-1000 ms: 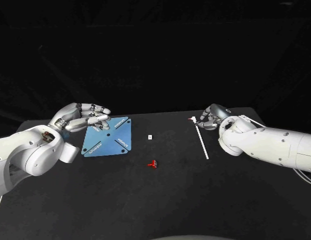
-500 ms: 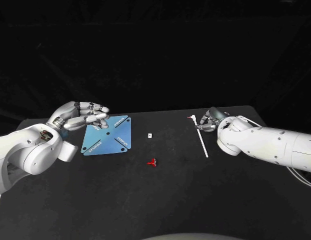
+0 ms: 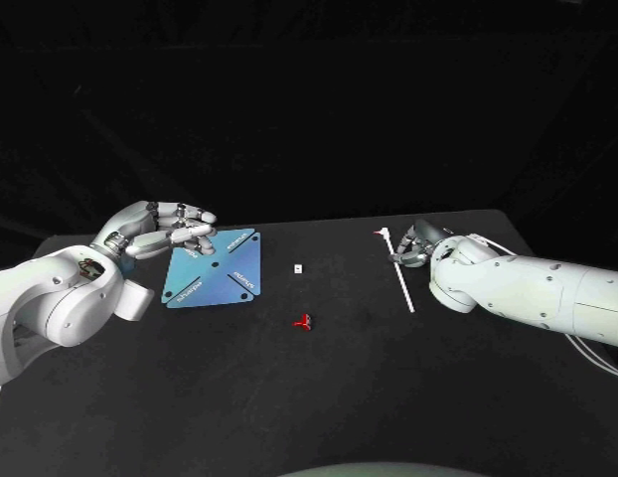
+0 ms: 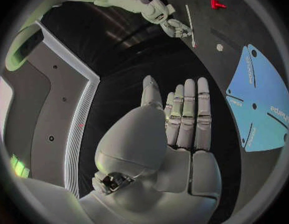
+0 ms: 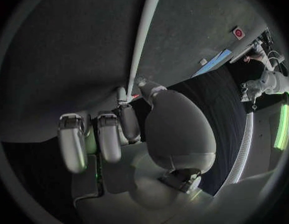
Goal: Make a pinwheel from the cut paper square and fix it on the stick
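On the left side of the black worktop we see the blue paper square lying flat. Slits run in from its corners and there is a small hole at its middle. Our left hand hovers at the square's far left corner. From the left wrist view its fingers are stretched out straight, side by side, with the thumb alongside. It has hold of nothing, and the paper lies off to one side of the fingertips.

Over on the right, the thin white stick lies on the worktop, well apart from the paper, running from near to far. Our right hand sits at the stick's far end. In the right wrist view its fingers are curled in, with the thumb and one fingertip drawn close about that end. A small spot of red shows there. We cannot tell whether the hand actually grips the stick or only rests beside it.

Between paper and stick, a small white bit lies just beside the square's right corner. Nearer to us, a small red piece lies alone on the worktop, touching neither the paper nor the stick.
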You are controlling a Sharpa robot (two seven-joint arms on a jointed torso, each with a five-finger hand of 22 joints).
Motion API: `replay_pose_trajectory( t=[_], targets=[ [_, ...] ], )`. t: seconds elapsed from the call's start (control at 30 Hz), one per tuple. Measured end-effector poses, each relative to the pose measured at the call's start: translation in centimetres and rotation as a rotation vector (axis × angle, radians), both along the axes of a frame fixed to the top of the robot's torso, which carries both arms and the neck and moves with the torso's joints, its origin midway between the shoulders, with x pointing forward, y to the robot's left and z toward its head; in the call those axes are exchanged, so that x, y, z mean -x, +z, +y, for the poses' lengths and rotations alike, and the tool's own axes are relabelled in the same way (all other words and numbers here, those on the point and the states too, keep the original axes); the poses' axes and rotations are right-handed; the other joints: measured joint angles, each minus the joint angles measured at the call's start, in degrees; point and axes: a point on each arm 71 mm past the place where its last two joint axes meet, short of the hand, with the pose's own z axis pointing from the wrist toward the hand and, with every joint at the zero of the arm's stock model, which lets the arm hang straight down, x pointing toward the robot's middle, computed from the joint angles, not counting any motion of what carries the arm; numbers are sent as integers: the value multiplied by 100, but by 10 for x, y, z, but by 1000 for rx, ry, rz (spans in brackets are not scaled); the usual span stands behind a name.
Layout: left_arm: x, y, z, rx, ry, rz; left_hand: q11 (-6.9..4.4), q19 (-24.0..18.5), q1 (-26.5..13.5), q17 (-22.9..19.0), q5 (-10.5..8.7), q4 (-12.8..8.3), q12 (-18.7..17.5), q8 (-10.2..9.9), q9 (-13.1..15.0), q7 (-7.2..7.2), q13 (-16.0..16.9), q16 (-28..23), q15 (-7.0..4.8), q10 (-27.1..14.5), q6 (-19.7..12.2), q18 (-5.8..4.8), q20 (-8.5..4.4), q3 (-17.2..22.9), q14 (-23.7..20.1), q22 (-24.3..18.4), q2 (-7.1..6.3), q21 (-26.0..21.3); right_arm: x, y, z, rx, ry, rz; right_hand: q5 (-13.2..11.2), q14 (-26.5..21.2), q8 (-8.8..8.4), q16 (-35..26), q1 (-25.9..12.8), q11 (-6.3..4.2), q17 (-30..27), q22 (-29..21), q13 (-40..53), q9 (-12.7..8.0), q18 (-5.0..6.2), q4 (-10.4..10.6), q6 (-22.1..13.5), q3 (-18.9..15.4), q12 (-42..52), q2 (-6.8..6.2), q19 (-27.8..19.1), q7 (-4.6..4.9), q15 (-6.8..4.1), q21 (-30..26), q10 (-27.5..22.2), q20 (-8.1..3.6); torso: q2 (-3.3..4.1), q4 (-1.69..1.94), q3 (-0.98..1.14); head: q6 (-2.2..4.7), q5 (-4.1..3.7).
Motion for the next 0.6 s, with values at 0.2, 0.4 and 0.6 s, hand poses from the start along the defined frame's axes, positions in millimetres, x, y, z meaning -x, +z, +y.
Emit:
replay_pose_trajectory(
  t=[0.2,0.4,0.6],
  targets=[
    [0,0,0,0,1,1,0,12,-18,0,0,0,0,-23,-4,12,0,0,0,0,12,0,12,0,0,0,18,0,0,-1,0,2,2,7,0,21,65,0,181,-21,0,-1,-1,35,0,-105,120,137,52,50,-21,-60,-21,24,21,-21,0,-1,-2,-15,6],
    [0,0,0,0,1,1,0,21,-32,0,0,0,0,-23,-10,20,0,0,0,0,20,0,21,0,0,0,32,0,0,-1,4,5,15,13,0,20,133,0,298,-71,-1,-1,-1,84,0,-231,237,263,75,2,0,-94,-62,23,70,-42,-3,-3,-2,-26,12],
    [0,0,1,0,1,2,0,21,-32,0,0,0,0,-23,-9,20,0,0,0,0,20,0,21,0,0,1,32,0,-1,-1,6,18,26,19,0,20,155,0,322,-71,-1,-2,-1,100,0,-245,263,277,75,-21,-21,-119,-62,23,71,-62,-3,-3,-3,-30,7]
  ],
)
